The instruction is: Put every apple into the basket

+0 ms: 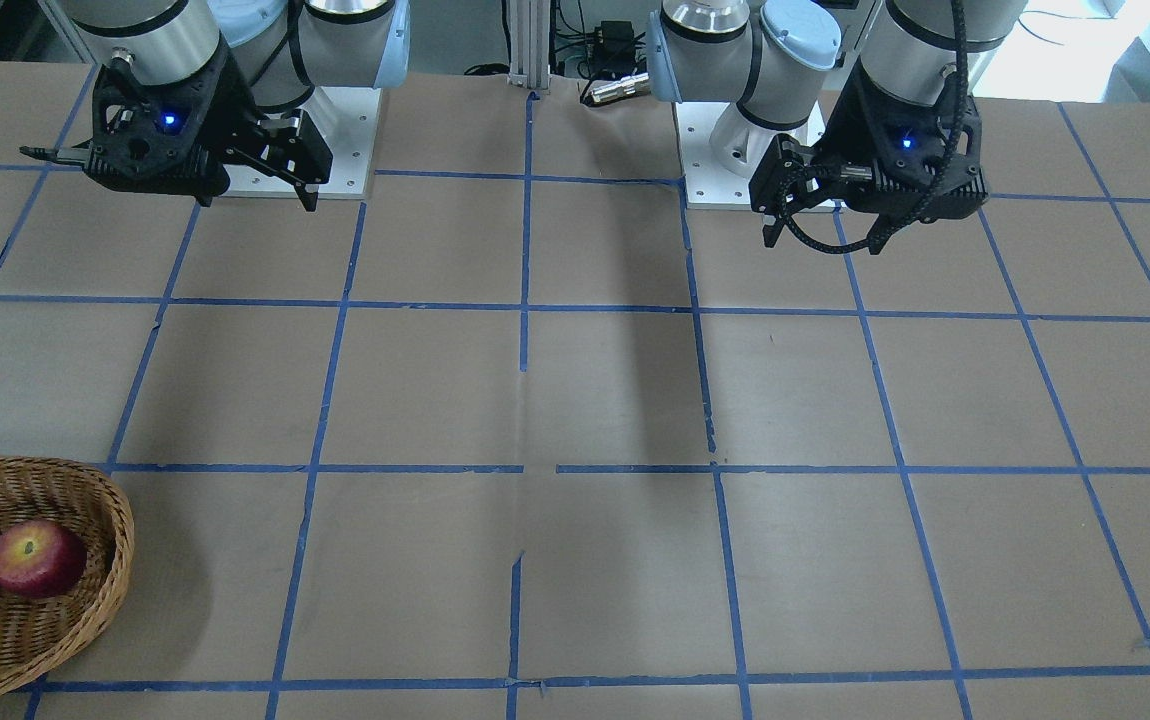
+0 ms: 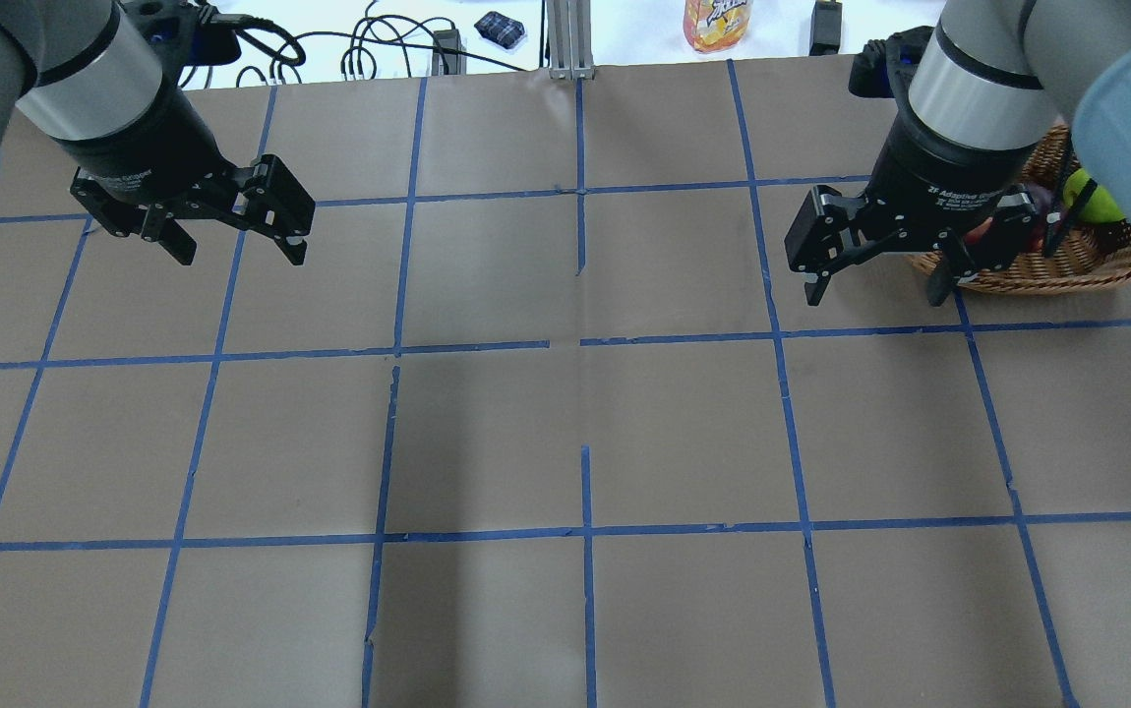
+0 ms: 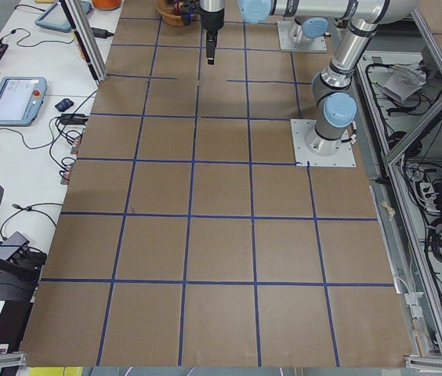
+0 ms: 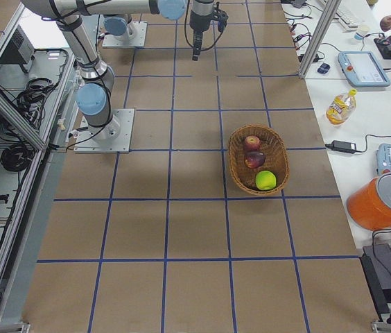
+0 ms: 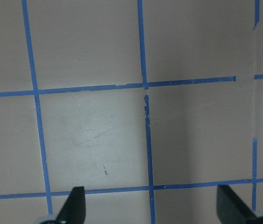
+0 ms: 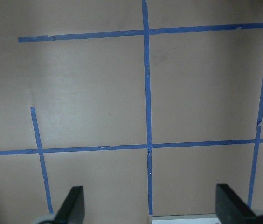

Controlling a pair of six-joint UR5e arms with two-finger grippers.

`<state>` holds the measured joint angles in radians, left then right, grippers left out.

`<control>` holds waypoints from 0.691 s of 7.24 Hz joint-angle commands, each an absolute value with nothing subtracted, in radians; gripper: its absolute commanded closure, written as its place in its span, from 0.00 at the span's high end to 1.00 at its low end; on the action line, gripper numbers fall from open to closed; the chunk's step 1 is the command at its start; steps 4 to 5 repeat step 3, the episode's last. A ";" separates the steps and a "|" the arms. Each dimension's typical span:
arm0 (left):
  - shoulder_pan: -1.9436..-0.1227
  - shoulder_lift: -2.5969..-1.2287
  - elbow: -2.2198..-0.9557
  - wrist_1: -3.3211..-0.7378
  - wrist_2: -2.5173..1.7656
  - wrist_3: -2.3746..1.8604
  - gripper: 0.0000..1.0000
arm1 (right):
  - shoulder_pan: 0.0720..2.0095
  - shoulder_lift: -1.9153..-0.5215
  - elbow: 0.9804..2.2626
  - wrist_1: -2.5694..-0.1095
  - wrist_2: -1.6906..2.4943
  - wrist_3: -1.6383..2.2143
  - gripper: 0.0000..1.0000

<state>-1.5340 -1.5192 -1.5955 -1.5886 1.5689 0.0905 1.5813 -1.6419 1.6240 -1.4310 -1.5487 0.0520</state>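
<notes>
The left hand [image 2: 240,258] hangs spread wide and empty, far across the desk [image 2: 565,433] from the basket [image 4: 283,170]. The right hand [image 2: 874,295], equally wide apart and holding nothing, hovers well back from the basket. The oval basket's long axis runs roughly side to side before the robot. Along it sit the red apple [image 4: 252,143], maroon apple [image 4: 254,159] and green apple [image 4: 265,180].

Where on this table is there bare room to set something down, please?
The table lies bare between the left gripper and the right gripper and across its middle. Only the basket on the robot's right is crowded, holding three apples.
</notes>
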 commanded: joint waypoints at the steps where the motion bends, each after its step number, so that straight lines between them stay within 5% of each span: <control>1: -1.534 -1.534 -1.594 -1.582 1.566 0.089 1.00 | 1.582 -1.643 1.626 -1.433 -1.546 0.051 1.00; 5: -1.546 -1.531 -1.597 -1.575 1.566 0.087 1.00 | 1.582 -1.643 1.628 -1.431 -1.548 0.051 1.00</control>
